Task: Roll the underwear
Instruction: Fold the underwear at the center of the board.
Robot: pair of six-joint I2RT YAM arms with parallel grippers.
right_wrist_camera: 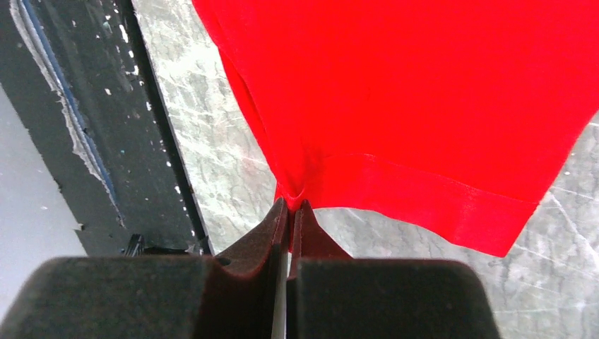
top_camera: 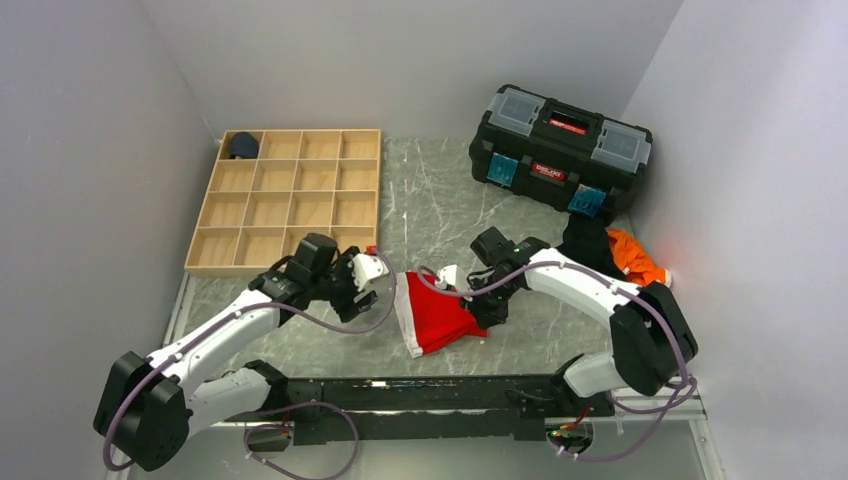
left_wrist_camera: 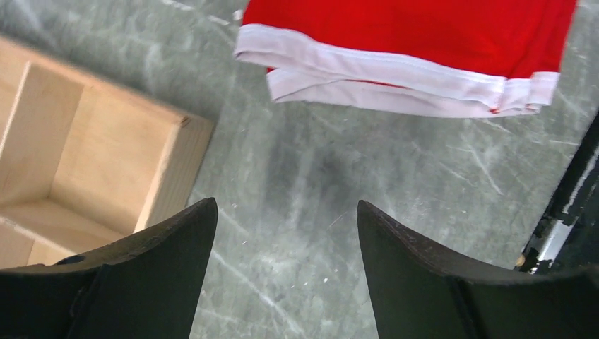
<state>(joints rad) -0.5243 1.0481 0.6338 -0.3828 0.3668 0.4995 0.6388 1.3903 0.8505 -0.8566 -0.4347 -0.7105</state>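
The red underwear [top_camera: 436, 315] with white trim lies flat on the grey table between the two arms. In the left wrist view its white-trimmed edge [left_wrist_camera: 395, 70] lies ahead of the fingers. My left gripper [top_camera: 362, 285] is open and empty, just left of the garment, apart from it [left_wrist_camera: 286, 212]. My right gripper [top_camera: 492, 305] is shut on the garment's right edge; in the right wrist view the red fabric [right_wrist_camera: 424, 106] is pinched between the fingertips [right_wrist_camera: 291, 208].
A wooden compartment tray [top_camera: 290, 200] stands at back left, with a dark navy bundle [top_camera: 243, 146] in its far corner cell; its corner [left_wrist_camera: 169, 162] is near the left fingers. A black toolbox [top_camera: 560, 150] is at back right. Orange cloth [top_camera: 640, 260] and black cloth [top_camera: 590, 240] lie right.
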